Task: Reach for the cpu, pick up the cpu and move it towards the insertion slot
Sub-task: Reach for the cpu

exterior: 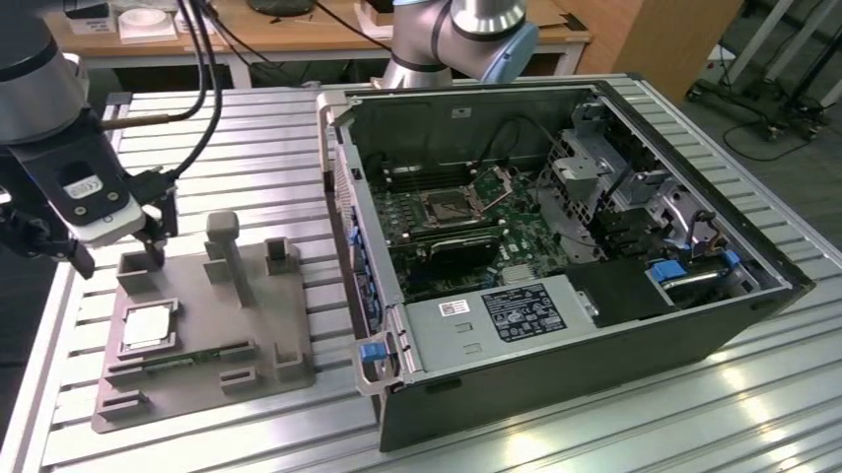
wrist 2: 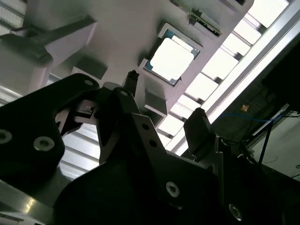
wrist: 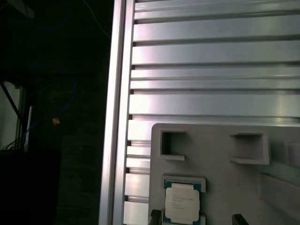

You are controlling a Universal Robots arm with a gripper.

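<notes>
While near one cpu (exterior: 148, 325), one gripper (exterior: 118, 254) (jaws apart); one insertion slot (exterior: 444, 207)

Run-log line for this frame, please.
phase: reach | gripper: open, above grey tray | cpu: in tray pocket, not gripped | insertion slot: inside open case

Tray (exterior: 270, 315): grey, lay on the slatted table (exterior: 237, 128), toward the exterior view's left.
Stick (exterior: 197, 356): green, sat in one of the tray's slots.
Case (exterior: 566, 384): black, open, stood just beside the tray.
</notes>
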